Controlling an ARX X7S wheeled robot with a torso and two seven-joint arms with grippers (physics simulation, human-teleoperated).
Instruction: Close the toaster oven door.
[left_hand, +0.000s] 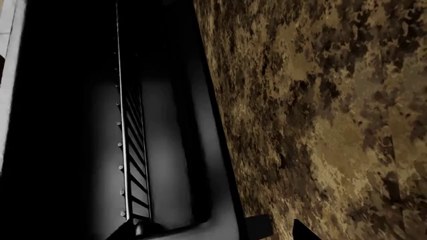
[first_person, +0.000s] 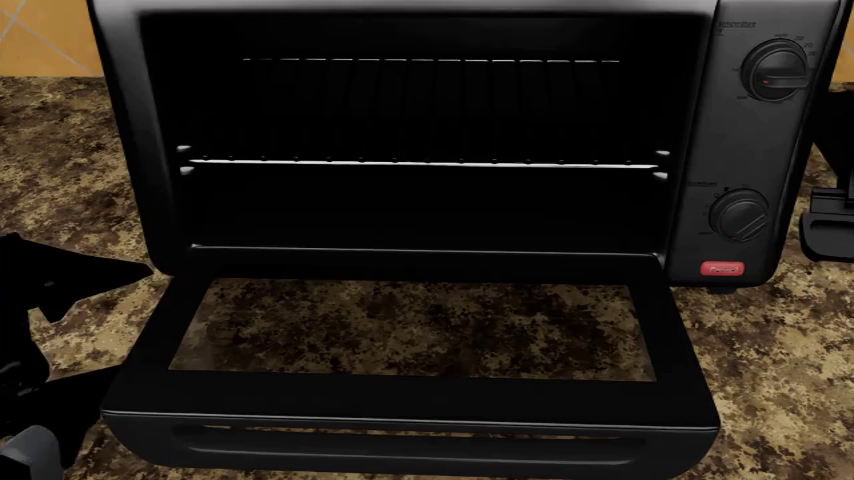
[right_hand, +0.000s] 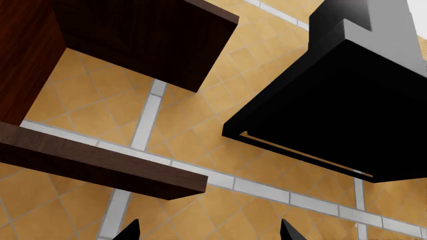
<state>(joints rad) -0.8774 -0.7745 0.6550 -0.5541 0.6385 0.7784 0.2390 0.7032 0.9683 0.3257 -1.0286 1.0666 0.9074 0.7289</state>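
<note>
Black-framed glass toaster oven door (first_person: 400, 400) lies fully dropped, flat over the speckled granite countertop (first_person: 67, 170), before the boxy black toaster oven (first_person: 747, 150). Approach step: you need an end effector under its bar handle (first_person: 400, 440), lifting upward. Right end effector (right_hand: 208, 231) tips stand apart; left end effector, cannot tell.

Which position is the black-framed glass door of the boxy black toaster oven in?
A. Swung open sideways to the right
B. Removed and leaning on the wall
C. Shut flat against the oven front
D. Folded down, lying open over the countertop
D: in the head view the toaster oven door lies folded down, the speckled countertop visible through its glass, and the wire rack inside is exposed.
</note>
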